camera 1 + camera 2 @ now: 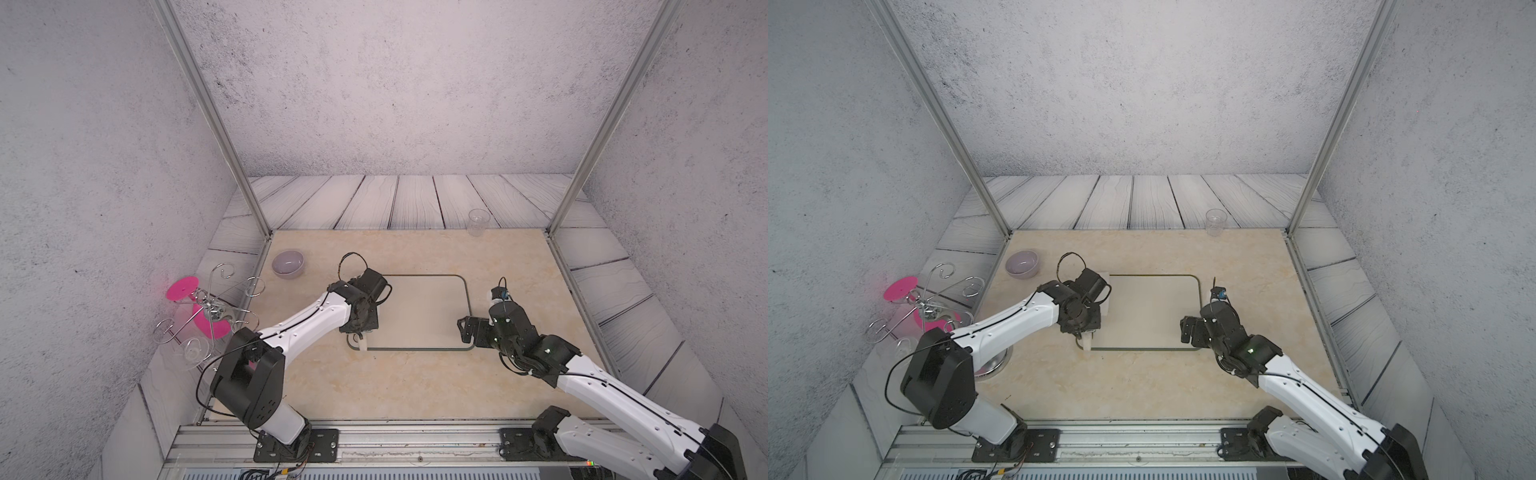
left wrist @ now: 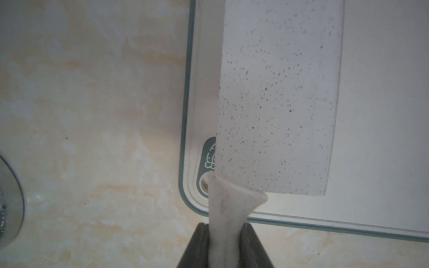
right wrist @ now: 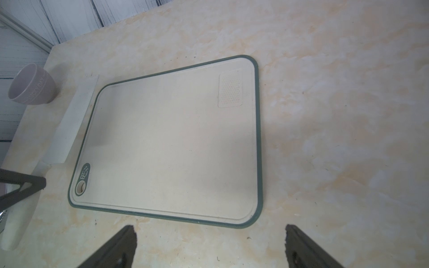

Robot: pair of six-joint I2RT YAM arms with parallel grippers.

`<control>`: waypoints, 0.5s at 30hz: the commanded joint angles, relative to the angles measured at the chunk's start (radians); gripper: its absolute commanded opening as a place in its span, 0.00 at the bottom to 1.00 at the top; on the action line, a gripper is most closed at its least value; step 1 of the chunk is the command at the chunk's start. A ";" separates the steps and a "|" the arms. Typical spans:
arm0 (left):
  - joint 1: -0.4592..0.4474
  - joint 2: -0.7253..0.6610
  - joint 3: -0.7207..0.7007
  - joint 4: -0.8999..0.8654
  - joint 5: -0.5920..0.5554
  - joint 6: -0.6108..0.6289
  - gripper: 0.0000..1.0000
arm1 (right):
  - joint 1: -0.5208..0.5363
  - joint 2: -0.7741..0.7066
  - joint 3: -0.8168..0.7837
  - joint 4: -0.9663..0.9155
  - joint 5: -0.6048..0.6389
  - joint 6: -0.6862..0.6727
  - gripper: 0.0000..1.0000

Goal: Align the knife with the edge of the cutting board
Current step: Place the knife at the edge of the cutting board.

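At left, our left claw (image 2: 224, 230) is clamped on the handle of the knife (image 2: 278, 104), blade running nearly parallel along the left short edge of the board (image 3: 162, 139). Left to do, we judge: square it up, set it down, let go. At right, our right claw (image 3: 210, 229) hangs empty, jaws apart, near the board's corner.

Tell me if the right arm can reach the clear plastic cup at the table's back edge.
Probably yes: the right gripper is open, empty, and only bare beige tabletop separates it from the clear plastic cup; the stretch looks long.
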 commanded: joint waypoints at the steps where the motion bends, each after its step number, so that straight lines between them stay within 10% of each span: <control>1: -0.071 -0.007 0.027 0.026 -0.057 -0.093 0.07 | 0.001 -0.067 -0.028 -0.073 0.074 0.049 0.99; 15: -0.362 0.225 0.187 0.079 -0.169 -0.274 0.07 | 0.001 -0.266 -0.087 -0.240 0.127 0.125 0.99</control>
